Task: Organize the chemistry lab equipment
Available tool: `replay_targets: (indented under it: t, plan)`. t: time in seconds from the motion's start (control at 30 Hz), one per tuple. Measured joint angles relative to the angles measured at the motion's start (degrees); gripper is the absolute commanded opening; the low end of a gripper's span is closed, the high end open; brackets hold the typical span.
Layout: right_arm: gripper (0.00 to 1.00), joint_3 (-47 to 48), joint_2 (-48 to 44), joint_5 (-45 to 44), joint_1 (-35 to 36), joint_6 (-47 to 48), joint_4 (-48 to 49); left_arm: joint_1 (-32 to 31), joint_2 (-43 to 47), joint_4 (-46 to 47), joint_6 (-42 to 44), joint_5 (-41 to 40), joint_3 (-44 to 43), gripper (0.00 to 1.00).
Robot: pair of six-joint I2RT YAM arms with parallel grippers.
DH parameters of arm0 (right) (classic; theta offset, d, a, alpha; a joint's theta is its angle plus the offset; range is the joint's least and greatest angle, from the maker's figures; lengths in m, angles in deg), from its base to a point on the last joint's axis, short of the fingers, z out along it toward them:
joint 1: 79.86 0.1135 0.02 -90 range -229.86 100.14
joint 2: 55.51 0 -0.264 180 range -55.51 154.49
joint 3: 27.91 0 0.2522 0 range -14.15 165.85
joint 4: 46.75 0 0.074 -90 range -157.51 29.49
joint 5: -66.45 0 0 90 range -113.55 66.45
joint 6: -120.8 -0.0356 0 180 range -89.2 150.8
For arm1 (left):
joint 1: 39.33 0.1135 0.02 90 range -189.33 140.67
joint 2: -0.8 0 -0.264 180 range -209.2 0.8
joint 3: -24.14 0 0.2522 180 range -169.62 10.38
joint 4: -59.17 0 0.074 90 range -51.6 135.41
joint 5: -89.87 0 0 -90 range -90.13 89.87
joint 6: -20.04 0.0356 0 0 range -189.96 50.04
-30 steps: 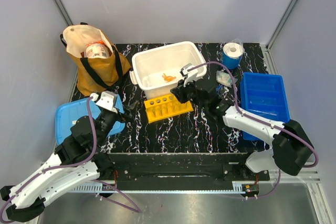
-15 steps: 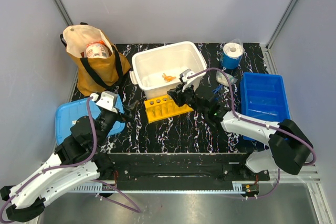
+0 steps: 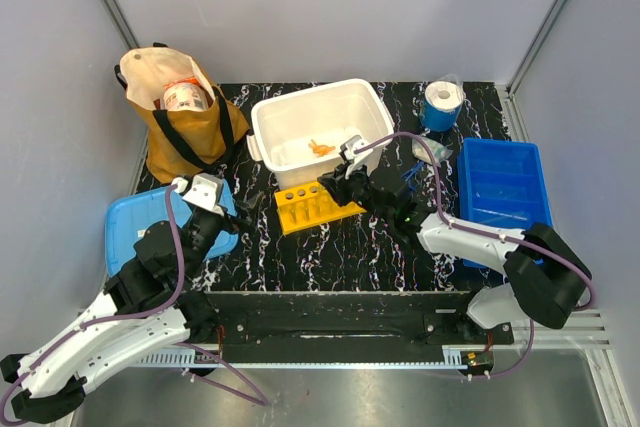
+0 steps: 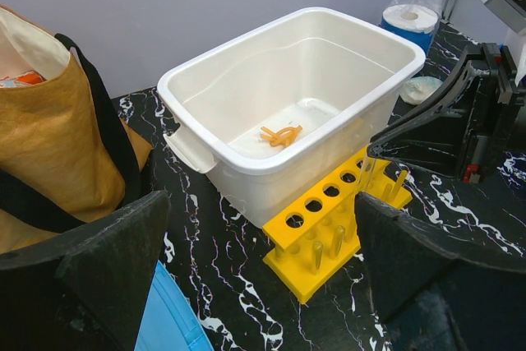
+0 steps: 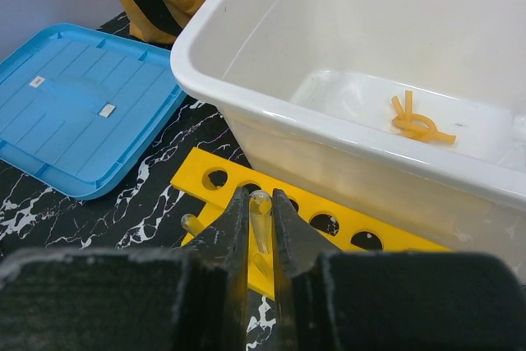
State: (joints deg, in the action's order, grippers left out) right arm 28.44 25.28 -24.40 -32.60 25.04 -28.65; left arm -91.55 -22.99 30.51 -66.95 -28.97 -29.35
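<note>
My right gripper (image 5: 260, 201) is shut on a thin clear tube (image 5: 261, 223), holding it upright just over a hole in the yellow rack (image 5: 329, 223). From above, the right gripper (image 3: 333, 188) hangs over the rack (image 3: 300, 209), in front of the white tub (image 3: 268, 137). A tiny orange knotted piece (image 3: 320, 147) lies in the tub. Other clear tubes (image 4: 339, 240) stand in the rack (image 4: 306, 273). My left gripper (image 4: 259, 277) is open and empty, high over the table left of the rack. A small clear packet (image 3: 425, 150) lies right of the tub.
A brown cloth bag (image 3: 180, 127) stands at the back left. A light blue lid (image 3: 130, 232) lies at the front left, beside my left arm. On the right sits a blue bin (image 3: 503, 192), and a blue and white roll (image 3: 440, 105) stands behind it.
My right gripper has moved a little left and down with the tube, coming over the yellow rack. The left arm has stayed still.
</note>
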Motion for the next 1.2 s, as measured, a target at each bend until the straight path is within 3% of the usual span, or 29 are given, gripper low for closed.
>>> replay_targets:
  t: [1.2]
  plan:
    - [0.1, -0.74, 4.83, 0.44, 1.49, 0.35, 1.49, 0.0, -0.28, 0.07, 0.0, 0.0, 0.0, 0.99]
